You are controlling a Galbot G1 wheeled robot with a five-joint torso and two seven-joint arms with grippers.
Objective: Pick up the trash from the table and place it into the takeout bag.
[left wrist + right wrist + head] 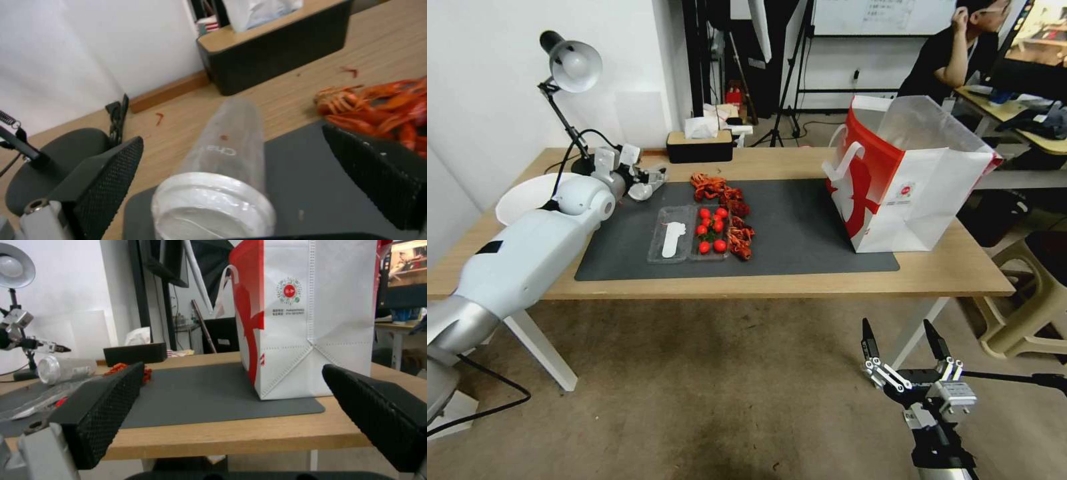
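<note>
Between the spread fingers of the left pincer (pixel 231 166), a clear white-lidded tub (pixel 222 173) lies on its side at the far left corner of the dark mat (pixel 800 227), not yet gripped. Beyond this pincer stands a black tissue box (pixel 276 50); to one side lies a heap of red crayfish shells (pixel 378 106), to the other the lamp base (pixel 49 160). The right pincer (pixel 904 350) hangs released in front of the counter (pixel 760 287) edge, facing the takeout bag (pixel 311 316) standing on the mat.
</note>
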